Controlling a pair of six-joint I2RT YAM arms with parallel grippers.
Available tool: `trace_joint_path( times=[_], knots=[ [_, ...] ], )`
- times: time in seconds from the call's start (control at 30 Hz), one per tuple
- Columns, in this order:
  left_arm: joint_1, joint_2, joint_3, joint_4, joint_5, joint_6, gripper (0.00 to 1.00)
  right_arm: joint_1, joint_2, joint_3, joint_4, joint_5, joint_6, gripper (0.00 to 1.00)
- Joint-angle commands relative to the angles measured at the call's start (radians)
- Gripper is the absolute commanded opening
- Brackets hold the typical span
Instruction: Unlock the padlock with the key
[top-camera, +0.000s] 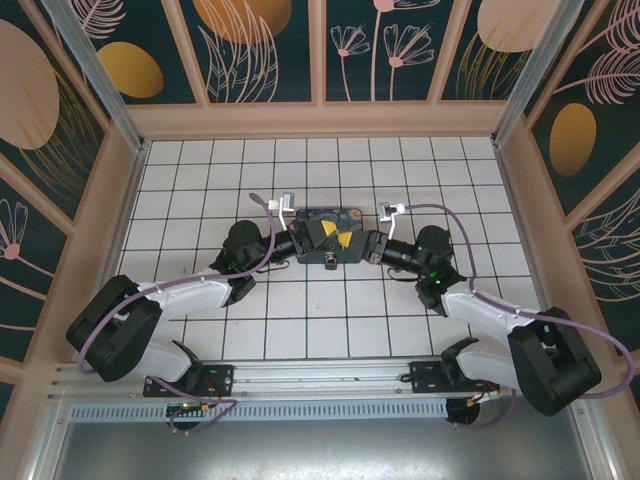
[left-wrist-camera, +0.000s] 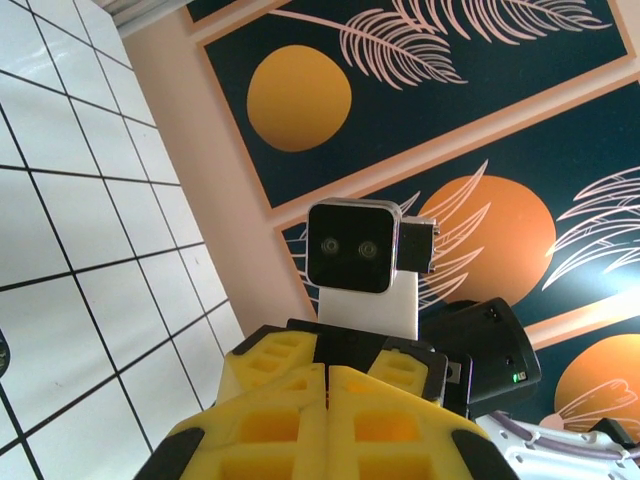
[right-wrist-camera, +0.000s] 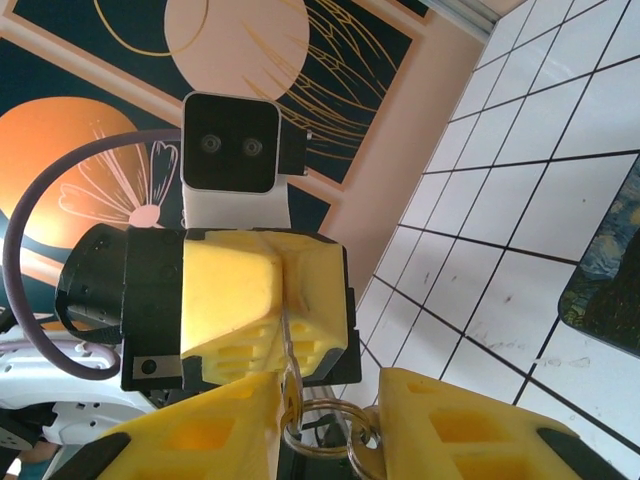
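White tiled worktop (top-camera: 200, 180), boxed in by walls painted with leaves and orange discs, carries a blue swirl-painted tin (top-camera: 330, 213) at its centre. Both arms meet high above that tin.

Left gripper (top-camera: 320, 237): yellow fingers pressed fully together, seam shut.

Right gripper (right-wrist-camera: 330, 400): part open around the key (right-wrist-camera: 289, 350) at its ring end, with the ring sitting in the gap between the fingers. The thin blade rises from there to the seam of the left gripper's fingers. Whether it is pinched there cannot be told.

Padlock (top-camera: 330, 262): judged to be the small dark item on the worktop just beside the near edge of the tin, apart from both grippers.

Step in hand, by judgement: settling the grip on the key, ahead of insertion. The next move calls for a firm, square hold on the ring end, then bringing the blade tip into line with the keyway.

Tin: contents cannot be seen, as the grippers cover much of its top.
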Motion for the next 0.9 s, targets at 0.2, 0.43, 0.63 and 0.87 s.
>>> trace_joint_path(
  times=[0.2,0.43,0.63,0.87],
  knots=[
    [0.006,-0.014,-0.013,0.062,-0.008,-0.008,0.00,0.021,0.026,0.015,0.084,0.009,0.020,0.28],
    [0.006,-0.012,-0.017,0.074,-0.008,-0.015,0.00,0.022,0.036,0.018,0.106,0.009,0.025,0.22],
    [0.005,-0.006,-0.025,0.092,-0.005,-0.028,0.00,0.022,0.031,0.014,0.122,0.009,0.026,0.16],
    [0.005,0.010,-0.041,0.133,-0.009,-0.050,0.00,0.022,0.034,0.015,0.150,0.004,0.027,0.04]
  ],
)
